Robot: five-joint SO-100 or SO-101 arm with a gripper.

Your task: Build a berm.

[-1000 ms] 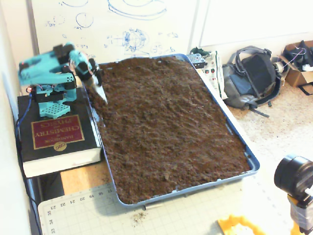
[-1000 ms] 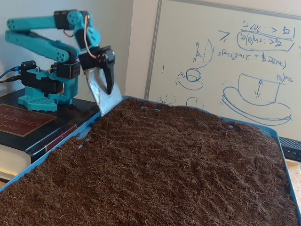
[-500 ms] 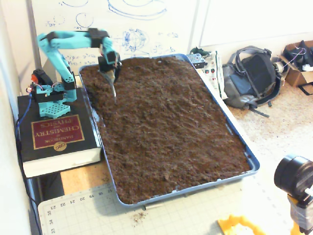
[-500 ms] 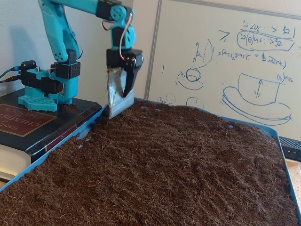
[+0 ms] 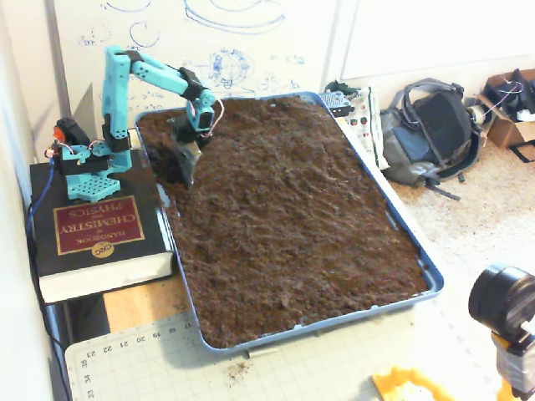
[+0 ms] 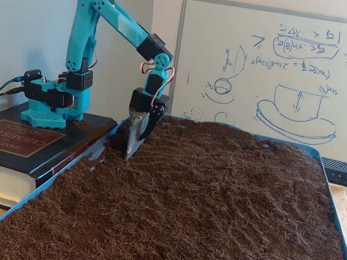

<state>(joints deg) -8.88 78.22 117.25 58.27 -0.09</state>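
Loose dark brown soil [image 5: 284, 209], coarse, fibrous and matt, fills a smooth blue plastic tray [image 5: 418, 251]. At the tray's corner nearest the arm, a thin grey blade [image 6: 132, 142] with a dull metallic sheen stands in the soil. The arm [image 6: 100, 32] is turquoise plastic, smooth and slightly glossy, with matt black motor blocks. Its base sits on a thick book [image 5: 96, 230] beside the tray, with a black, faintly shiny cover, dark red label and cream paper edges. Behind the tray hangs a glossy whiteboard [image 6: 260, 70]. A grey cloth backpack [image 5: 430, 134] lies on a speckled floor beyond the tray.
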